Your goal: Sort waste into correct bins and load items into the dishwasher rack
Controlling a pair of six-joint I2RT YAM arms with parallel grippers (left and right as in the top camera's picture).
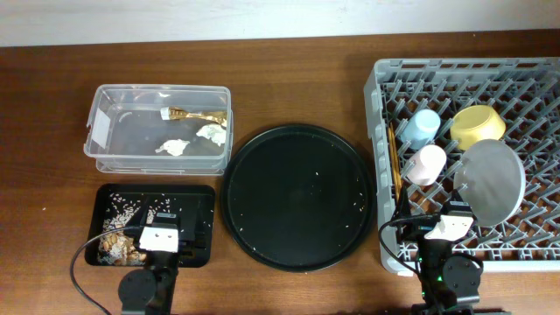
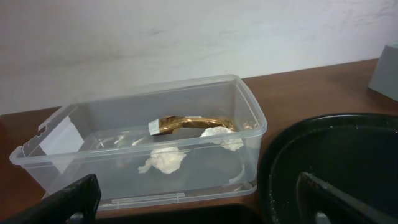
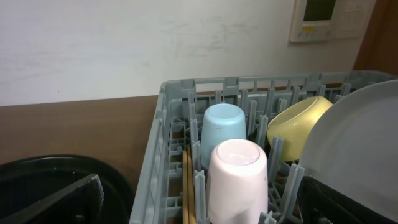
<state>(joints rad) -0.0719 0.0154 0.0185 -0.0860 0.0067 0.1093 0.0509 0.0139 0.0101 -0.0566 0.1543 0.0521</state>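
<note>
The rack (image 1: 455, 66) fills the right of the overhead view and holds the dishes and chopsticks. We see the blue cup (image 1: 420, 128) and the pink cup (image 1: 428, 164) mouth-down near its left wall, the blue one above the pink one in the frame. The bowl (image 1: 478, 124) tilts on its edge to the right of the blue cup. The plate (image 1: 493, 179) stands on edge just right of the pink cup. The chopsticks (image 1: 395, 166) lie along the left wall, beside both cups.

At upper left, the tub (image 1: 96, 131) holds the wrapper (image 1: 197, 115) near its back wall and two wads (image 1: 173, 147) in front of it, apart from each other. Below it the black tray (image 1: 201, 197) carries the scraps (image 1: 118, 245), heaped toward its left side.

Between bins and rack sits the round tray (image 1: 297, 197), just beside both (a few white crumbs dot it), on the wooden table (image 1: 289, 70).

The left gripper (image 1: 162, 219) hangs over the black tray at lower left. Its fingers (image 2: 68, 202) are spread wide with nothing between them, and the tub stands straight ahead.

The right gripper (image 1: 451, 214) sits at the rack's lower edge, its fingers (image 3: 68, 193) likewise spread and empty. In its wrist view the pink cup is directly in front, and the plate covers the right edge, hiding part of the bowl.
</note>
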